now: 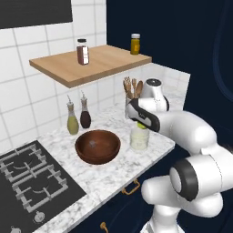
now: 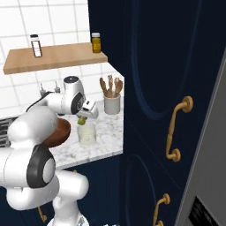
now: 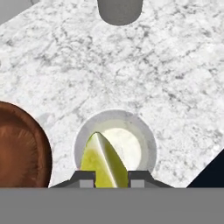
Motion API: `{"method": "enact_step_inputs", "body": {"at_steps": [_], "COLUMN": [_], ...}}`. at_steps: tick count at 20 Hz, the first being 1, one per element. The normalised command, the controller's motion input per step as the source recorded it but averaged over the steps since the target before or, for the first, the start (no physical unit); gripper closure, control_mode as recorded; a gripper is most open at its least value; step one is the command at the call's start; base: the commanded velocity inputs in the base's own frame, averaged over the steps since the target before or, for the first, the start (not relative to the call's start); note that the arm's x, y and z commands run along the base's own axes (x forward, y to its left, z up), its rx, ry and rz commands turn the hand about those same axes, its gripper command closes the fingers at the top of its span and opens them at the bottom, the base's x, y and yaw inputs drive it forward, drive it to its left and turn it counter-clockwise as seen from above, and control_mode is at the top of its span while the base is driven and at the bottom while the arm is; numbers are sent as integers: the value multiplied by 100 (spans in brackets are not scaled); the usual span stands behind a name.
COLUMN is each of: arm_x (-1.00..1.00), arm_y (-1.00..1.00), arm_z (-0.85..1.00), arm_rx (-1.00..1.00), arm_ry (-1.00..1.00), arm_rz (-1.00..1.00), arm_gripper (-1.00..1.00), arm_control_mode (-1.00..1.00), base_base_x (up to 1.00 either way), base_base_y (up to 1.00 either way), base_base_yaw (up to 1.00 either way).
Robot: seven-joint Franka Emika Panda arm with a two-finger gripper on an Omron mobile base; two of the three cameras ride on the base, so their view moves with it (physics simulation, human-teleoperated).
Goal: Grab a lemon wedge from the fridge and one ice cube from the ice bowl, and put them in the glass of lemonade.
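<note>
The lemon wedge (image 3: 104, 162) is pinched between the two fingertips (image 3: 84, 178) of the gripper (image 3: 106, 179) and hangs right over the mouth of the glass of lemonade (image 3: 148, 139), so the fetch from the fridge looks done while the drop into the pale drink, and the whole ice step, are left. Just beside the fingers on the marble counter (image 3: 175, 78) sits the ice bowl (image 1: 98, 146); a faint pale speck on its floor may be an ice cube, though I cannot be sure. Beyond the fingertips stands a grey holder (image 1: 130, 107) of wooden utensils.
</note>
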Motion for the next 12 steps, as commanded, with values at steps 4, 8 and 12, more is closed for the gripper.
{"method": "enact_step_inputs", "body": {"at_steps": [4,8,12], "arm_x": [18,23,14], "arm_y": [0,0,0], "arm_z": [-27,-2,0], "arm_rx": [0,0,0], "arm_ry": [0,0,0], "arm_rz": [0,0,0], "arm_gripper": [100,100,100], "arm_control_mode": [-100,-100,-100], "base_base_x": [0,0,0], "base_base_y": [0,0,0], "base_base_yaw": [0,0,0]}}
